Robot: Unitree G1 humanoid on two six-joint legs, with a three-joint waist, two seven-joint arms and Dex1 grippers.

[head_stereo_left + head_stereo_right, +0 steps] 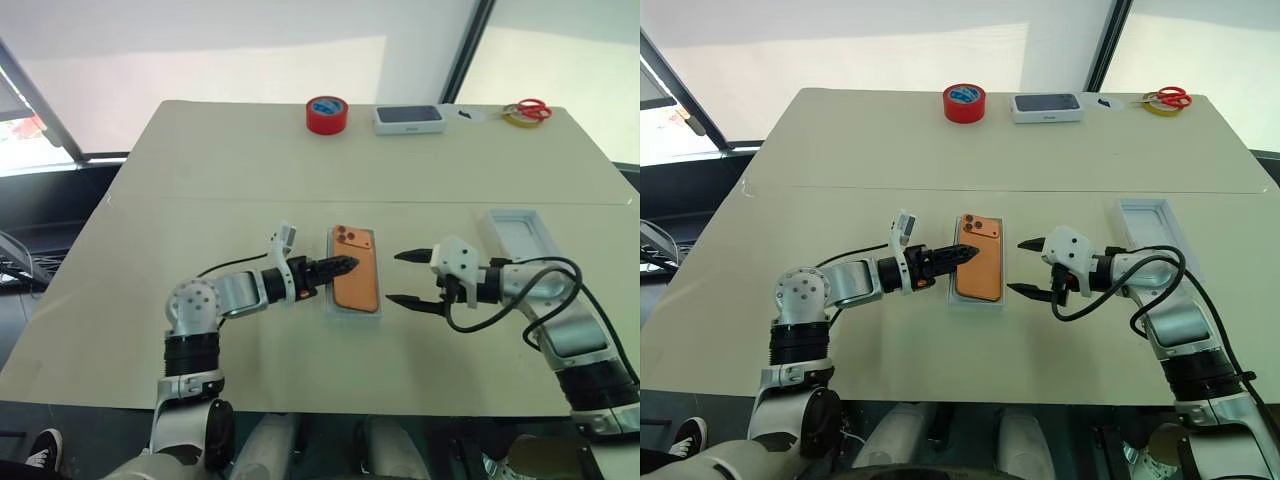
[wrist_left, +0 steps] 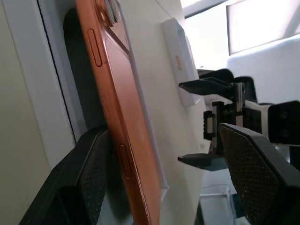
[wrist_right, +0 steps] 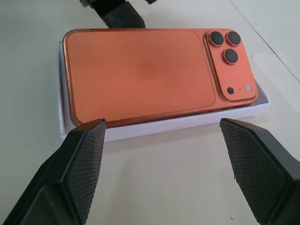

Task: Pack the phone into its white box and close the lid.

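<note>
Beige tabletop (image 1: pixel 200 330) with a seam across the middle, pale blinds and dark window frames behind; a red tape roll (image 1: pixel 327 114) and a closed dark-topped white box (image 1: pixel 409 118) sit at the far edge. The flat orange smartphone (image 1: pixel 355 281) lies back-up, camera block far, in the shallow white cardboard box (image 3: pixel 161 125), apparently not fully seated. Left gripper (image 1: pixel 345 266) open at its left edge, possibly touching; right gripper (image 1: pixel 408 278) spread wide, just clear; shallow white lid tray (image 1: pixel 519 232) near the right arm.

Beige table (image 1: pixel 200 160), prob. bright windows.
</note>
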